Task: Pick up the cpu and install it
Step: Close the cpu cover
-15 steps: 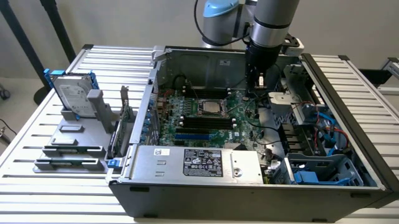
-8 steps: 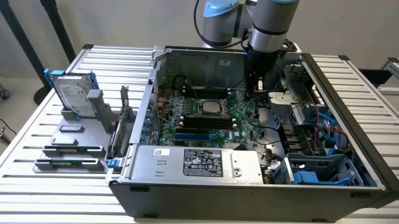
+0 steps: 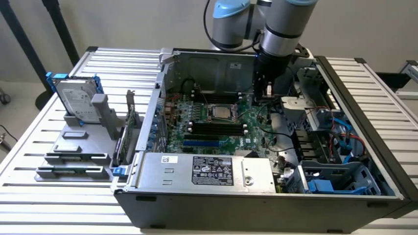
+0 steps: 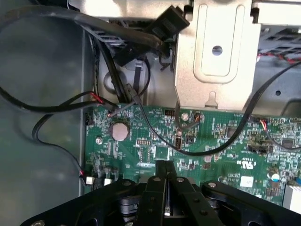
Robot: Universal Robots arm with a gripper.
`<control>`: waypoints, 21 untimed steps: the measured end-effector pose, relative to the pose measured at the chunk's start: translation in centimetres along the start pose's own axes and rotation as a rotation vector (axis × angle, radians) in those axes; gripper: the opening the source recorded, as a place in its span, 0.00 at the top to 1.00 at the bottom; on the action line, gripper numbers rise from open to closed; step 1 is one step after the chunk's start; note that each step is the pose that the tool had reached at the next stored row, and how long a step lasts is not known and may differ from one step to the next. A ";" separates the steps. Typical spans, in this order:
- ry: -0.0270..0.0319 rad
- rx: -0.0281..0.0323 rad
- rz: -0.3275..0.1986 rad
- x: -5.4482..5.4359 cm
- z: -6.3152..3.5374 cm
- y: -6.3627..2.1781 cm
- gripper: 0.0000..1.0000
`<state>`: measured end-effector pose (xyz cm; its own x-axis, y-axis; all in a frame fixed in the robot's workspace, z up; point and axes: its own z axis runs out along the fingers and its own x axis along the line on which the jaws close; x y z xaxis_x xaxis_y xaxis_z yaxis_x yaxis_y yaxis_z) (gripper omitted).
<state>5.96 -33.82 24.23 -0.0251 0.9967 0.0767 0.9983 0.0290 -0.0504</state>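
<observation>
The small, flat, square, silvery cpu (image 3: pixel 219 112) lies in the socket of the green motherboard (image 3: pixel 225 138) and looks installed. The black gripper (image 4: pixel 165 172) hangs just beside it — fingers pressed together, holding nothing.

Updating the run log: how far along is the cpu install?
Done, apparently: the cpu sits in place mid-motherboard, a silvery square lying flat. In hand: nothing. The gripper is shut with nothing between its fingers, over the board to the exterior view's right of the cpu. Left: whether it is fully seated or latched cannot be told.
</observation>
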 end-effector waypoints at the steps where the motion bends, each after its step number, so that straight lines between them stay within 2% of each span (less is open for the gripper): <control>1: 0.0009 0.0181 0.005 0.0 0.00 0.00 0.89; 10: 0.0068 0.1790 0.042 0.0 0.00 -0.05 0.89; 11: 0.0071 0.1963 0.044 0.0 0.00 -0.09 0.89; 12: 0.0074 0.2094 0.047 0.0 0.00 -0.13 0.89; 14: 0.0081 0.2266 0.050 0.0 0.05 -0.30 0.89; 16: 0.0084 0.2369 0.052 0.0 0.15 -0.57 0.89; 21: 0.0087 0.2476 0.053 0.0 0.61 -2.08 0.89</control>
<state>3.86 -33.83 23.73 0.0281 0.9967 0.0760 0.9549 -0.0043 -0.2969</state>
